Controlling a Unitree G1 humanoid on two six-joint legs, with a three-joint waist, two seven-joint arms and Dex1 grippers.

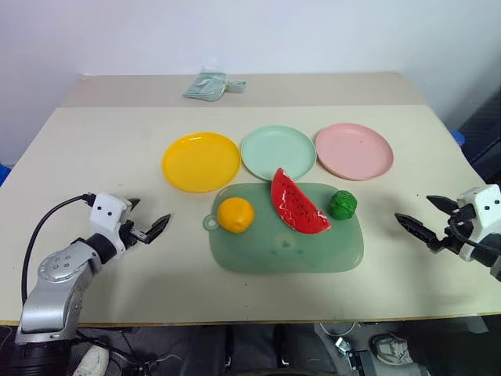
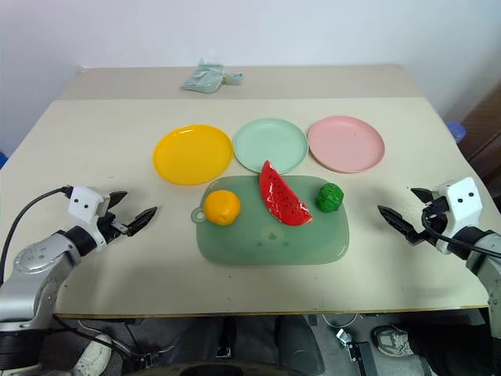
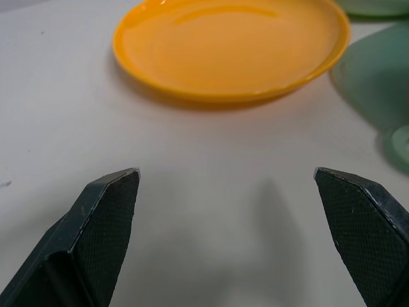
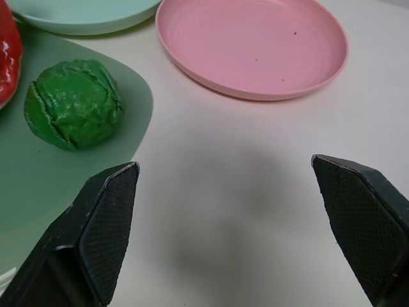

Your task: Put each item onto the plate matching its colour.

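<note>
- Left end effector (image 1: 149, 227) at lower left of the head view, above bare counter (image 1: 102, 157); fingers spread wide, nothing between them.
- Right end effector (image 1: 427, 223) at lower right, likewise spread wide and holding nothing; it sits just off the tray's right end.
- Translucent green tray (image 1: 313, 254), centre of frame, loop at its left end. Contents: orange fruit (image 1: 236, 215) at the left, red watermelon wedge (image 1: 297, 203) in the middle standing on edge with its upper tip overlapping the tray's far rim, dark-green vegetable (image 1: 342, 205) at the right edge.
- Behind the tray, a row of three plates, all holding nothing: yellow plate (image 1: 201, 161) left of centre, mint green plate (image 1: 278, 152) in the middle, pink plate (image 1: 354, 150) right of centre. Mint and pink rims nearly touch.
- Pale green tied plastic bag near the far counter edge, upper centre-left of frame.
</note>
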